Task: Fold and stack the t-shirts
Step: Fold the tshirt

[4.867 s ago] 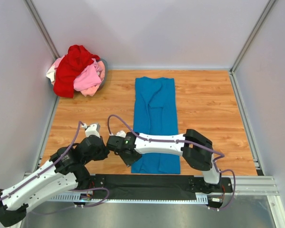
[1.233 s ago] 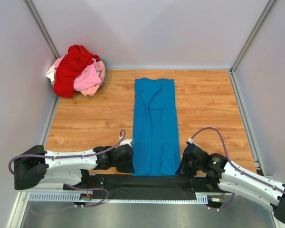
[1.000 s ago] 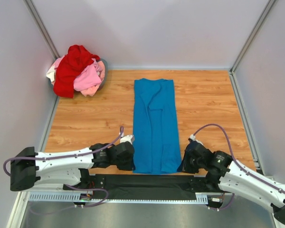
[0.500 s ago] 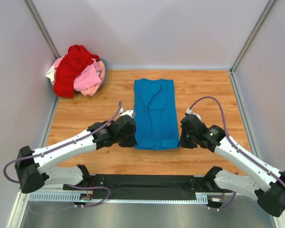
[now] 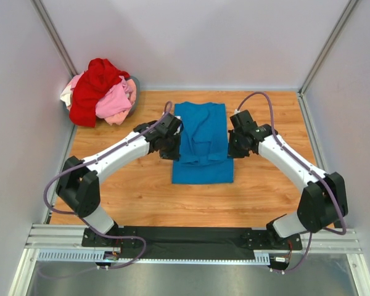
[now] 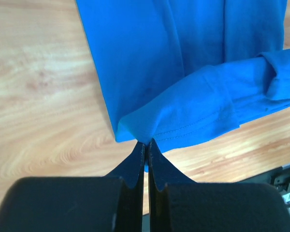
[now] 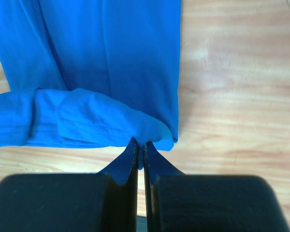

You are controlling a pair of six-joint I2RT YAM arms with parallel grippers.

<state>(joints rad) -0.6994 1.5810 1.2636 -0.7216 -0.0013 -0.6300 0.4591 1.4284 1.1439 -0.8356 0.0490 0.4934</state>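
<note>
I am folding the blue shirt (image 5: 201, 145) in half, my left gripper (image 6: 146, 145) and right gripper (image 7: 140, 143) clamping its hem corners, while the far-left heap of shirts (image 5: 98, 92) is waiting unfolded.

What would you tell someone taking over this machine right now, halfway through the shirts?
The left gripper is shut on the blue shirt, pinching one hem corner.
The right gripper is shut on the other hem corner.
The blue shirt lies on the table as a narrow strip, hem end lifted over its body, not yet laid down.
The red shirt, pink shirt and whitish shirt sit crumpled in the far left corner.
Left to do: finish this fold, fold those three, stack all.
</note>
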